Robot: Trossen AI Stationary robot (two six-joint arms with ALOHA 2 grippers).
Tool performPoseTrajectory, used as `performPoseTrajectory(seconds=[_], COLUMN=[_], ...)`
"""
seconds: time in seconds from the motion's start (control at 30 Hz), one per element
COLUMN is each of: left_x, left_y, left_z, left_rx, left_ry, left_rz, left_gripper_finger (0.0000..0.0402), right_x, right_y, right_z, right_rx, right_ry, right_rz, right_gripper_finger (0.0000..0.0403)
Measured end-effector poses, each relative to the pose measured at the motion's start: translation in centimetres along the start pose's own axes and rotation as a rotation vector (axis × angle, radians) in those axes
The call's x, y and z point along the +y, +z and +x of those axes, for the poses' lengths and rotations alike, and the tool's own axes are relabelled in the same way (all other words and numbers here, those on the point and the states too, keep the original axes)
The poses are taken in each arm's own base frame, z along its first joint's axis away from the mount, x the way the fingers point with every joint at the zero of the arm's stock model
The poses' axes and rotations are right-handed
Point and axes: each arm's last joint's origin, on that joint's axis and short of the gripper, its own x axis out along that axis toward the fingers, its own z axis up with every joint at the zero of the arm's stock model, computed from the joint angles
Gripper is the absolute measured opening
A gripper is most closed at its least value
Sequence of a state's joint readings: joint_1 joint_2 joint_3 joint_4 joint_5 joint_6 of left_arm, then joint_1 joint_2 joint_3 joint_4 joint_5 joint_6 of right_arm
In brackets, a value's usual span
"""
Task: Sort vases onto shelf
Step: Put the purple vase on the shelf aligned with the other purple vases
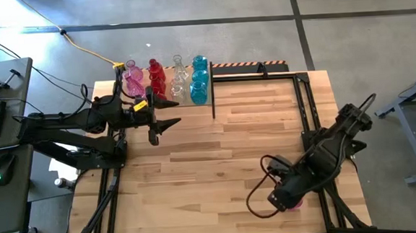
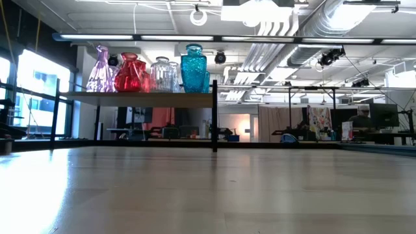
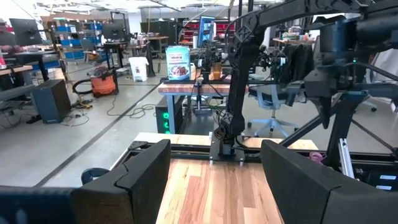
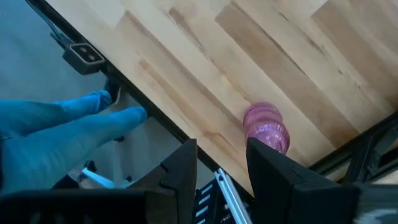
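Shelf: the shelf [image 1: 171, 98] sits at the far left corner of the bench [image 1: 225, 159]; in the low view it shows as a light wood panel [image 2: 140, 98] on a black frame.
Vases on shelf: pink vases [image 1: 133, 79], red vases [image 1: 156, 78], clear vases [image 1: 179, 78] and blue vases [image 1: 199, 79] stand in rows by colour, pink outermost on the left, blue beside the shelf's inner edge. The low view shows the same order: pink [image 2: 101, 70], red [image 2: 130, 73], clear [image 2: 162, 75], blue [image 2: 193, 68].
Loose vase: one pink vase [image 4: 266, 127] lies on the bench near its front right corner, close to the edge; in the high view it peeks out at the right claw [image 1: 294, 204].
Left claw: the left claw [image 1: 166, 125] hangs over the bench just in front of the shelf, fingers [image 3: 134, 180] spread wide, holding nothing.
Right claw: the right claw [image 4: 221, 163] hovers at the front right corner, its fingers narrowly parted, the pink vase just ahead of the tips, not gripped.
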State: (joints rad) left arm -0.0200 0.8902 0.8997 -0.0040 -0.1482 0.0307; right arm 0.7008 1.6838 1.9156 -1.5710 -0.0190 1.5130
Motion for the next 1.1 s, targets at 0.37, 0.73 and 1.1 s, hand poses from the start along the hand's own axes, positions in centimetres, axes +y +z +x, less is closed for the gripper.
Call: performPoseTrajectory(seconds=[0.37, 0.73, 1.1], left_x=[0.0, 0.0, 0.3], left_y=[0.0, 0.0, 0.0], left_z=[0.0, 0.0, 0.0], left_rx=[-0.001, -0.005, -0.001], left_ry=[0.000, 0.000, 0.105], left_rz=[-0.001, -0.017, -0.053], left_gripper_finger=[0.0241, 0.0241, 0.0241], right_x=[-1.2, -8.3, -13.8], right_y=[0.1, -0.5, -1.7], right_z=[-1.8, -2.1, -1.3], right_rx=[-0.131, -0.136, -0.073], right_ry=[0.039, 0.021, 0.102], right_rz=[-0.129, -0.051, 0.023], right_gripper_finger=[0.0119, 0.0119, 0.0119])
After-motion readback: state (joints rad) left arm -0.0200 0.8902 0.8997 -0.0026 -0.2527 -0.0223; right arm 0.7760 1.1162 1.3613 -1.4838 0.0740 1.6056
